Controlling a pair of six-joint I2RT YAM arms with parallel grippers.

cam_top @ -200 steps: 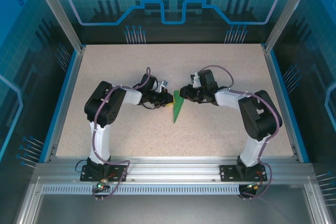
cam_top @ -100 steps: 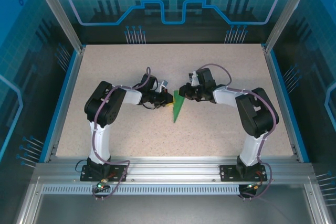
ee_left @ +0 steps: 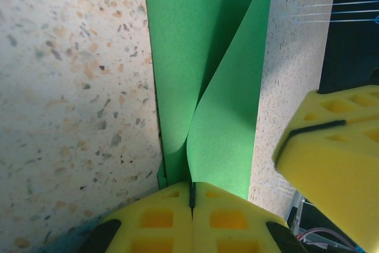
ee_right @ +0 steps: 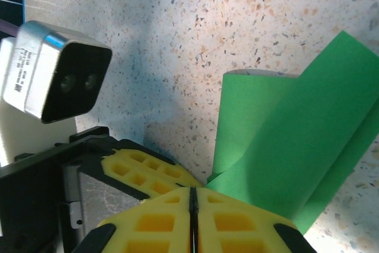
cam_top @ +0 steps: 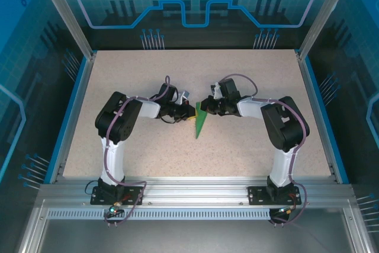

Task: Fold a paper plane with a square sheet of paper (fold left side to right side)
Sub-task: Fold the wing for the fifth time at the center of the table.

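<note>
Left gripper [cam_top: 187,112], centre-left of the top view: position unchanged over the last second, pads clenched on the sheet of paper [cam_top: 200,124]. The sheet is a narrow green wedge at mid-frame on the table [cam_top: 118,81], tip pointing down, flaps curling up. Right gripper [cam_top: 206,105], just right of centre: still part open at the sheet's upper end. Its elbow has swung inward. Judgement: the right arm is re-angling for the fold, and the crease is not yet pressed.

From above, we find the green paper [cam_top: 200,122] too small to read its folds. At the left wrist it runs off the top edge; at the right, yellow pads [ee_right: 237,217] hide its near end.
</note>
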